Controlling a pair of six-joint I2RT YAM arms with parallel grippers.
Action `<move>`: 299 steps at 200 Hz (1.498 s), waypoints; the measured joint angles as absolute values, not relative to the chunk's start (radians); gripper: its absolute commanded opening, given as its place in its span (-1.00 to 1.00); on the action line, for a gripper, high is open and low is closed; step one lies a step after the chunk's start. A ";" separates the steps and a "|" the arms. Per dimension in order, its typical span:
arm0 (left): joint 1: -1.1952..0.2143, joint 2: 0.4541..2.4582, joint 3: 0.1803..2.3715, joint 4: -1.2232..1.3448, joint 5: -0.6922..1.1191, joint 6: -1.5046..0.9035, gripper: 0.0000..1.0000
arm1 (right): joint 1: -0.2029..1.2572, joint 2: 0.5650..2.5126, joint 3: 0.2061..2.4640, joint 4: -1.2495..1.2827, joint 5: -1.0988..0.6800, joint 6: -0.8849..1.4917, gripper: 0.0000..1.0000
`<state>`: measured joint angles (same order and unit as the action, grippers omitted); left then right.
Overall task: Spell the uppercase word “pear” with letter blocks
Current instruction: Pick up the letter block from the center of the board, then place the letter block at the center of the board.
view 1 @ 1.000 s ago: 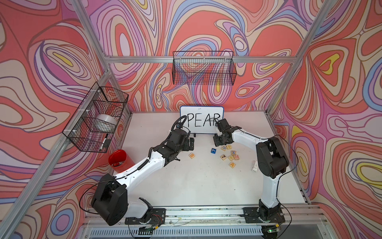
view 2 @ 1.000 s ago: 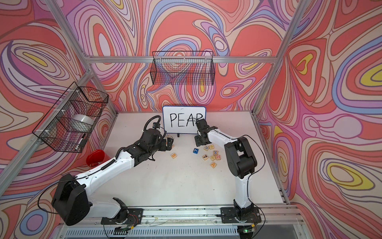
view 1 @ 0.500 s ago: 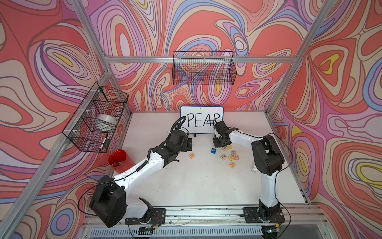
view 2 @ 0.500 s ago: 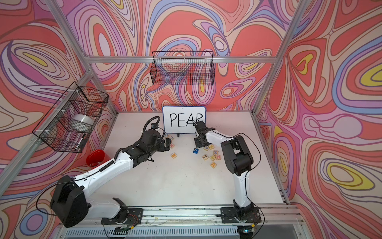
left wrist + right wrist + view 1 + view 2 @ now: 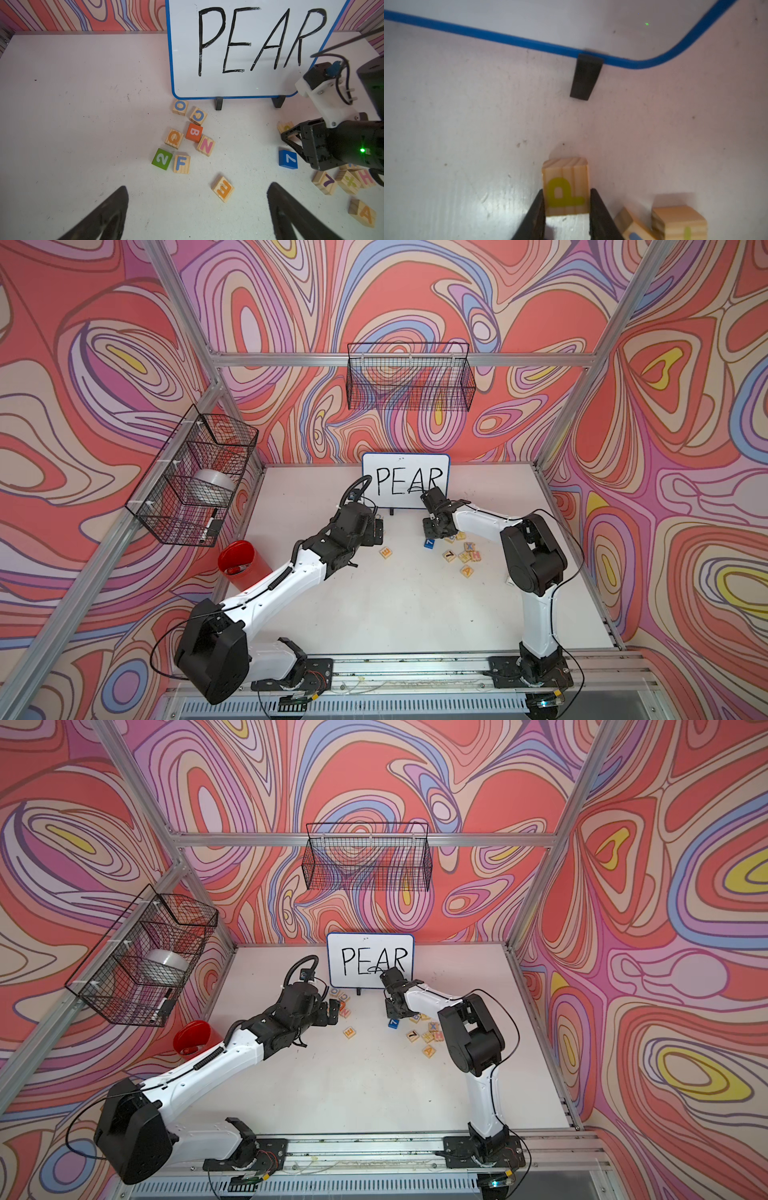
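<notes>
pale wooden p block (image 5: 565, 182) sits pinched between the right gripper (image 5: 567, 192) fingers, near the whiteboard (image 5: 571, 20). left gripper (image 5: 198, 185) hangs spread wide, e block (image 5: 223, 189) lying just ahead of its tips.

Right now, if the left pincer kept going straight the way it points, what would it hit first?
Probably the E block, lying on the table just ahead of the open left pincer, slightly off centre. Depth is unclear: pointing downward, it might touch the bare table first.
</notes>
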<state>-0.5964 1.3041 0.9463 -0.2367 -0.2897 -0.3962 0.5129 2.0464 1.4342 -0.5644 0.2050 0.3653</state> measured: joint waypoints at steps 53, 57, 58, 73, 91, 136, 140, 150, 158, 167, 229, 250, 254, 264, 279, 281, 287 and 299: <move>-0.596 1.246 0.923 -0.268 -0.308 -0.397 1.00 | 0.609 1.835 1.360 -0.546 0.227 0.767 -0.58; -0.596 1.240 0.921 -0.272 -0.311 -0.397 1.00 | 0.618 1.826 1.357 -0.547 0.231 0.790 -0.58; -0.596 1.239 0.921 -0.273 -0.312 -0.398 1.00 | 0.620 1.824 1.357 -0.547 0.231 0.795 -0.58; -0.596 1.219 0.919 -0.290 -0.318 -0.405 1.00 | 0.666 1.814 1.357 -0.551 0.241 0.875 -0.59; -0.596 1.193 0.911 -0.303 -0.321 -0.419 1.00 | 0.721 1.814 1.346 -0.566 0.240 0.945 -0.59; -0.596 1.159 0.908 -0.338 -0.326 -0.496 1.00 | 0.825 1.815 1.254 -0.594 0.187 1.049 -0.59; -0.596 1.155 0.905 -0.340 -0.326 -0.504 1.00 | 0.831 1.816 1.253 -0.599 0.183 1.055 -0.59; -0.596 1.142 0.892 -0.341 -0.324 -0.520 1.00 | 0.842 1.820 1.251 -0.601 0.174 1.064 -0.59; -0.596 1.126 0.876 -0.347 -0.322 -0.532 1.00 | 0.852 1.826 1.251 -0.600 0.167 1.071 -0.58; -0.596 1.101 0.853 -0.353 -0.321 -0.545 1.00 | 0.861 1.831 1.250 -0.598 0.160 1.080 -0.58; -0.596 0.912 0.768 -0.429 -0.342 -0.571 1.00 | 0.891 1.895 1.233 -0.587 0.138 1.113 -0.53; -0.596 0.863 0.759 -0.440 -0.353 -0.578 1.00 | 0.893 1.907 1.233 -0.585 0.134 1.113 -0.45; -0.596 0.856 0.757 -0.443 -0.355 -0.579 1.00 | 0.893 1.907 1.233 -0.584 0.133 1.113 -0.42; -0.596 0.841 0.751 -0.447 -0.362 -0.581 1.00 | 0.893 1.907 1.233 -0.582 0.132 1.113 -0.31; -0.596 0.827 0.745 -0.456 -0.369 -0.582 1.00 | 0.893 1.908 1.233 -0.579 0.129 1.115 -0.25; -0.596 0.826 0.744 -0.458 -0.370 -0.582 1.00 | 0.893 1.908 1.233 -0.578 0.128 1.115 -0.24; -0.596 0.825 0.744 -0.462 -0.372 -0.582 1.00 | 0.893 1.908 1.233 -0.577 0.125 1.118 -0.21; -0.596 0.824 0.743 -0.468 -0.375 -0.582 1.00 | 0.895 1.908 1.233 -0.575 0.118 1.114 -0.16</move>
<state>-0.5964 0.8242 0.7433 -0.4683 -0.3748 -0.5816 0.8948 1.9079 1.2327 -0.5755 0.1177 1.1137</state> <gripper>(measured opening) 0.999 0.398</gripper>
